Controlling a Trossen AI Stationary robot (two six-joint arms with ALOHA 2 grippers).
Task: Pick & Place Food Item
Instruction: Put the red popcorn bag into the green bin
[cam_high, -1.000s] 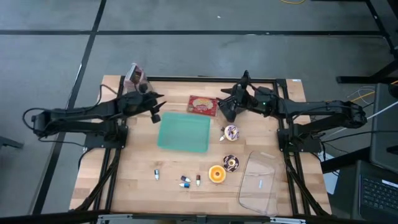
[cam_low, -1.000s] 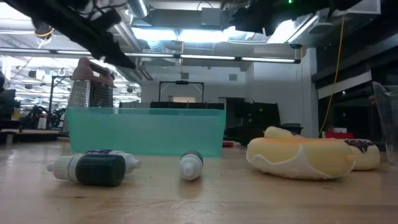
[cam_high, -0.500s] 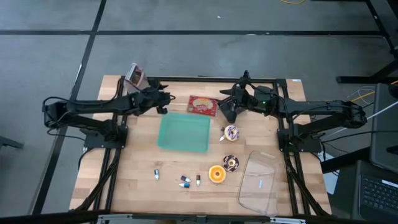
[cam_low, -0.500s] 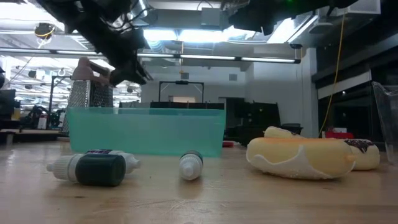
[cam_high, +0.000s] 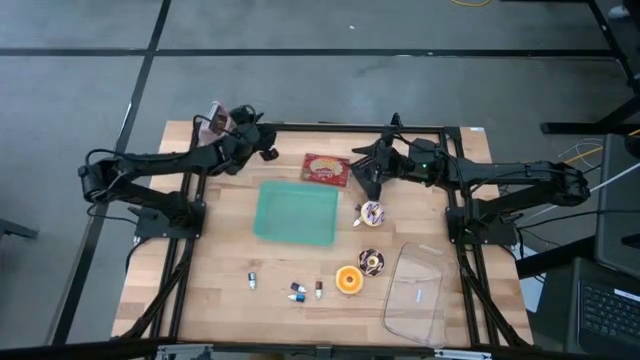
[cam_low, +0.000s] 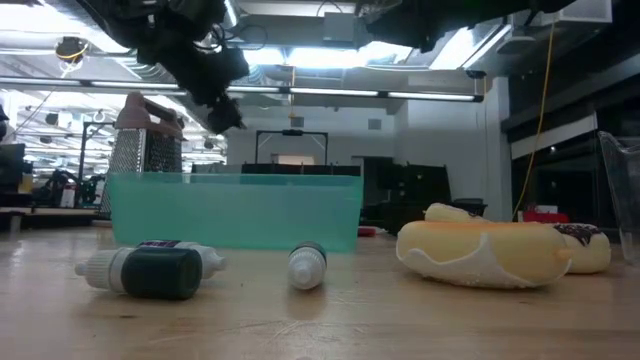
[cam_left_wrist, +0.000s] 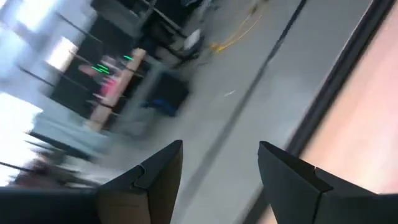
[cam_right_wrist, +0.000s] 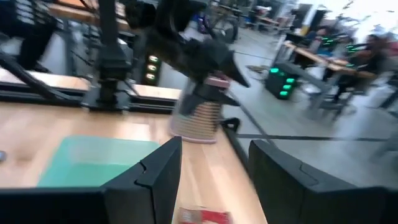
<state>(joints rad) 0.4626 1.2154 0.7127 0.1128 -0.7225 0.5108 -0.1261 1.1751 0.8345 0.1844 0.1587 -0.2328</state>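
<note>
A teal container (cam_high: 296, 212) stands mid-table. Behind it lies a red food packet (cam_high: 325, 169). To its right lie two frosted donuts (cam_high: 372, 213) (cam_high: 371, 263) and an orange round piece (cam_high: 348, 279). My left gripper (cam_high: 266, 153) hangs in the air near the far edge, between a grater (cam_high: 215, 121) and the packet. It is open with nothing between its fingers (cam_left_wrist: 221, 174). My right gripper (cam_high: 362, 172) hovers just right of the packet, also open and empty (cam_right_wrist: 214, 180). In the low view the left gripper (cam_low: 225, 108) hangs above the container's (cam_low: 235, 210) left part.
A clear plastic lid (cam_high: 418, 293) lies at the near right. Several small bottles (cam_high: 298, 291) lie near the front edge, and show close up in the low view (cam_low: 160, 270). A black frame runs along the far edge (cam_high: 330, 126).
My left gripper has gone from above the container's far left corner toward the table's far edge and a little to the right. It has tipped up toward level, so its wrist view now looks past the far edge into the room.
</note>
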